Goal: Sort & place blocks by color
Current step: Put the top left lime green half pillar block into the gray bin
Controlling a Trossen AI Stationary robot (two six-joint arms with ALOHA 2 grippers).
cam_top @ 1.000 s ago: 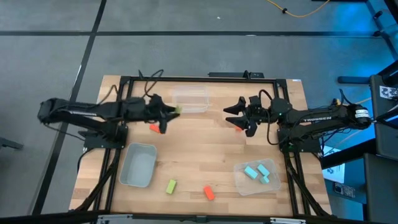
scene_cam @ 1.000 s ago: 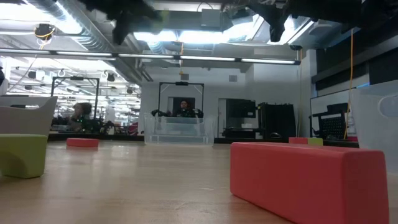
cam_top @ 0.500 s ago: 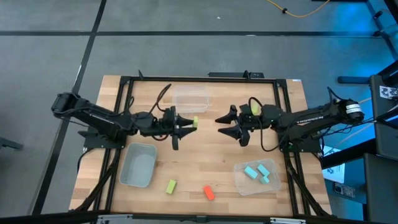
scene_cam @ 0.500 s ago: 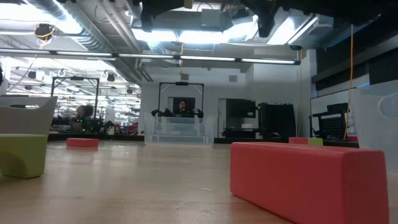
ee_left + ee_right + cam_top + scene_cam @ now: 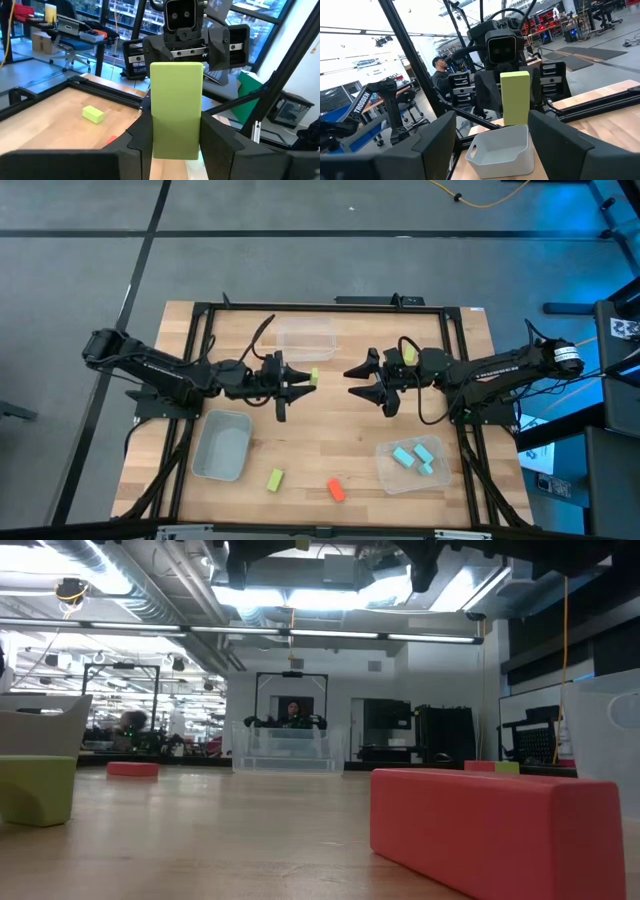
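Note:
My left gripper (image 5: 303, 380) hovers over the table's middle, level, shut on a yellow-green block (image 5: 176, 115). My right gripper (image 5: 352, 380) faces it from the right, open and empty, its fingers wide apart in the right wrist view (image 5: 492, 122). Three cyan blocks (image 5: 415, 457) lie in the near right clear bin (image 5: 385, 470). A yellow-green block (image 5: 274, 479) and an orange-red block (image 5: 336, 490) lie flat near the table's front edge. Another yellow-green block (image 5: 408, 355) shows beside the right arm. My left gripper pinches the yellow-green block's lower end (image 5: 175, 147) between its two fingers (image 5: 137, 142). The fingers come level from the table's left. The block stands upright in the hold, its upper part above the fingers, lifted clear of the table.
A clear bin (image 5: 305, 340) stands at the far middle and a grey bin (image 5: 222, 448) at the near left. A black frame (image 5: 320, 307) runs along the table's edges. In the low view an orange-red block (image 5: 132, 769) lies far left; people show in the room behind.
Both grippers have come toward the table's middle and toward each other, the left carrying the yellow-green block rightward, the right going leftward. They have stood still for the last half second. The two orange-red blocks they hovered over are hidden in the high view now.

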